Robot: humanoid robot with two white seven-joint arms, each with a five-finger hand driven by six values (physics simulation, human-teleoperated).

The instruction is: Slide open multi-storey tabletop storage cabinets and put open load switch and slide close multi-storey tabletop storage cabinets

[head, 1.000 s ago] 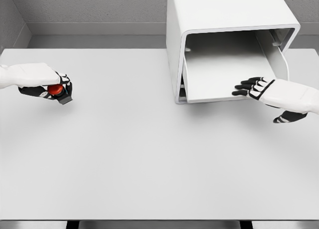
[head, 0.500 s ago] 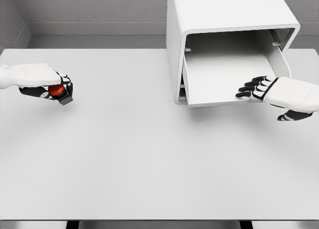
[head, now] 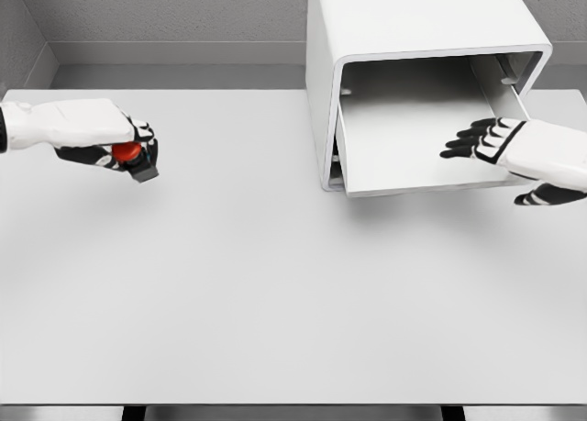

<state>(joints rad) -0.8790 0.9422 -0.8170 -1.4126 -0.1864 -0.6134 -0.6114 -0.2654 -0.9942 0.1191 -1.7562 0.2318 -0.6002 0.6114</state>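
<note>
Our left hand [head: 124, 146] pinching the red load switch [head: 128, 152] above the table [head: 275, 293], right hand [head: 514, 150] spread over the cabinet's [head: 404, 36] pulled-out drawer [head: 404, 137]

Wide pale grey matte rectangular tabletop [head: 275, 283] fills most of frame, far edge meeting grey wall strip at top, near edge at bottom with 2 dark supports showing beneath. 1 object rests directly on it: white rounded-corner box-shaped storage cabinet [head: 404, 17], upper right of frame, front open toward camera. Flat white drawer tray [head: 404, 132] slid out from cabinet front, casting soft shadow on tabletop below its front edge.
</note>
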